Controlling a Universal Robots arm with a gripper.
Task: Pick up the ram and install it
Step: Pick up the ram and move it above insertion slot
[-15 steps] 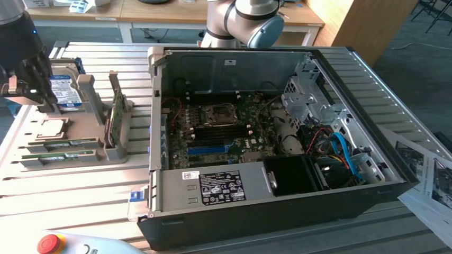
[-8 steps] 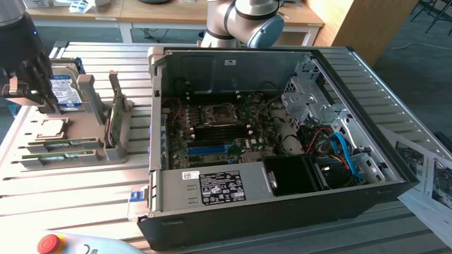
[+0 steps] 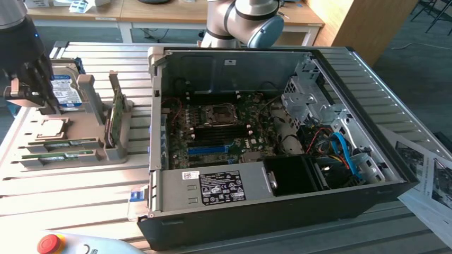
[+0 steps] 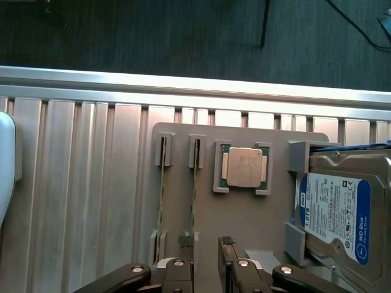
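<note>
Gripper (image 4: 206, 242) hangs with fingers spread and nothing between them, right over the grey plastic holder (image 3: 116, 154) at the left edge of the exterior view. There's the ram (image 4: 194, 195): a thin green strip standing on edge in its slot, just beside one fingertip, with a second stick (image 4: 161, 195) parallel next to it. The square silver processor (image 4: 244, 167) and the blue-labelled hard drive (image 4: 336, 213) sit alongside. Open ribbed aluminium table (image 3: 71, 196) runs across the lower left. A narrow strip of it separates the holder from the open black computer case (image 3: 282, 211), its motherboard (image 3: 211, 132) exposed at centre.
</note>
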